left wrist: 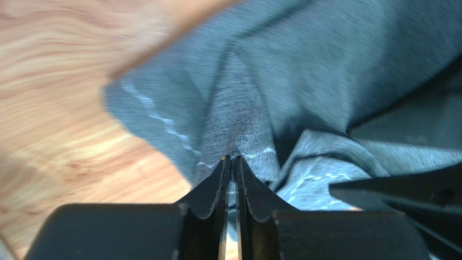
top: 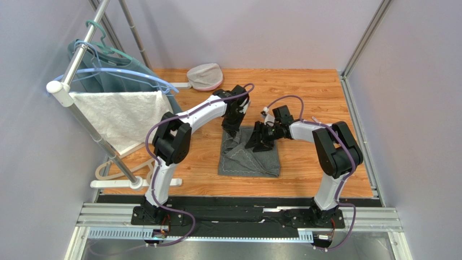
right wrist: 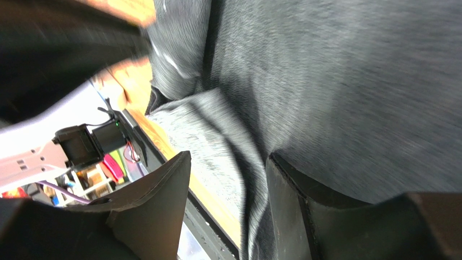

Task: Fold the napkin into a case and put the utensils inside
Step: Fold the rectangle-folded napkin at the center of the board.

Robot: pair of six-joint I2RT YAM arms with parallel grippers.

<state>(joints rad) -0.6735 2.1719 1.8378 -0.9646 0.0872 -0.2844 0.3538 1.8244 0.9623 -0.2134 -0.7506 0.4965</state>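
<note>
Napkin (top: 250, 158) lies rumpled mid-table (top: 303, 92); the left gripper (left wrist: 231, 161) is clamped on a raised fold at its far left corner. The right gripper (top: 256, 142) crowds just beside it over the middle of the napkin, jaws apart. Towel (top: 122, 116) and teal garment (top: 116, 73) hang on a rack (top: 76, 65) well to the left; a pale round item (top: 205, 76) lies beyond.

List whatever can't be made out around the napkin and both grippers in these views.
- Top view: the napkin has its far edge hidden under the left gripper and right gripper.
- Left wrist view: how much napkin is pinched is hidden by the shut fingers; a dark blurred shape covers the lower right.
- Right wrist view: motion blur; whether the open fingers touch the napkin is unclear.
- Top view: a thin pale item, maybe a utensil, is partly hidden by the right arm.
</note>
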